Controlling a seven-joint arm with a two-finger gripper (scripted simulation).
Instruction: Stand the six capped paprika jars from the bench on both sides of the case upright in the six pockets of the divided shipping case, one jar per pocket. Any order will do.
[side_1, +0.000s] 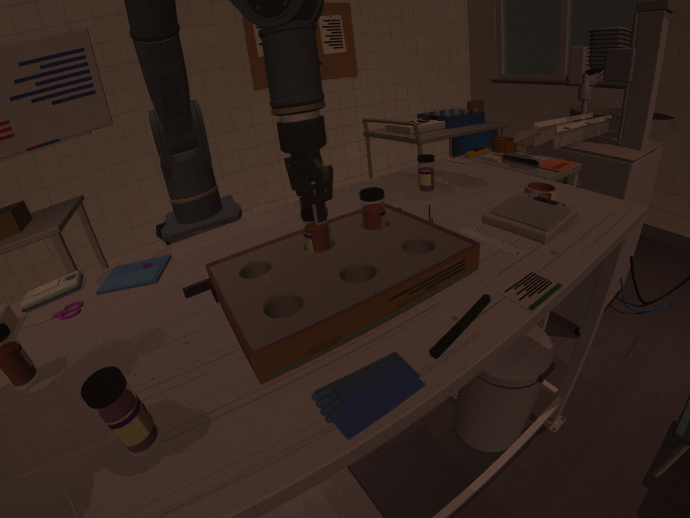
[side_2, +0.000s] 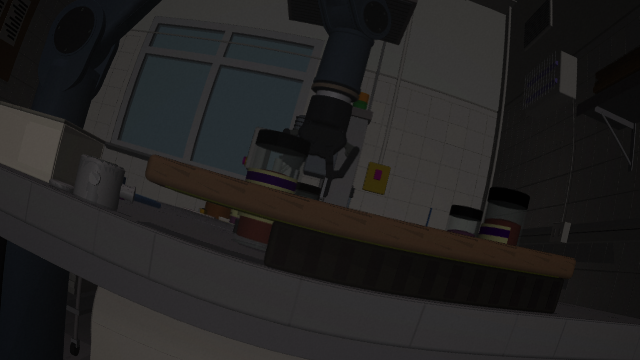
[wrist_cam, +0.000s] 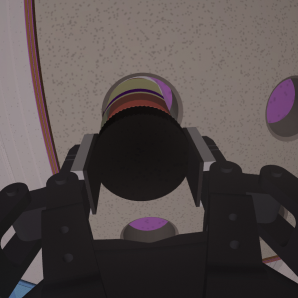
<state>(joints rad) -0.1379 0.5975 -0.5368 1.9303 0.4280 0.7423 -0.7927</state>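
Note:
A paprika jar (side_1: 317, 236) (wrist_cam: 141, 144) stands upright in a back-row pocket of the divided shipping case (side_1: 340, 279), and my gripper (side_1: 313, 214) (wrist_cam: 142, 166) is closed on its black cap, one finger on each side. A second jar (side_1: 372, 208) (side_2: 277, 160) stands upright in the neighbouring back pocket. Several other pockets are empty. One jar (side_1: 426, 172) stands on the bench behind the case. Two more (side_1: 124, 410) (side_1: 15, 361) stand near the front left.
Behind the case is the arm's base (side_1: 189, 184) on the bench by the tiled wall. A blue pad (side_1: 135, 273) and scissors (side_1: 69, 310) lie left. Blue gloves (side_1: 365, 393) and a black bar (side_1: 460, 325) lie in front; a scale (side_1: 529, 214) sits right.

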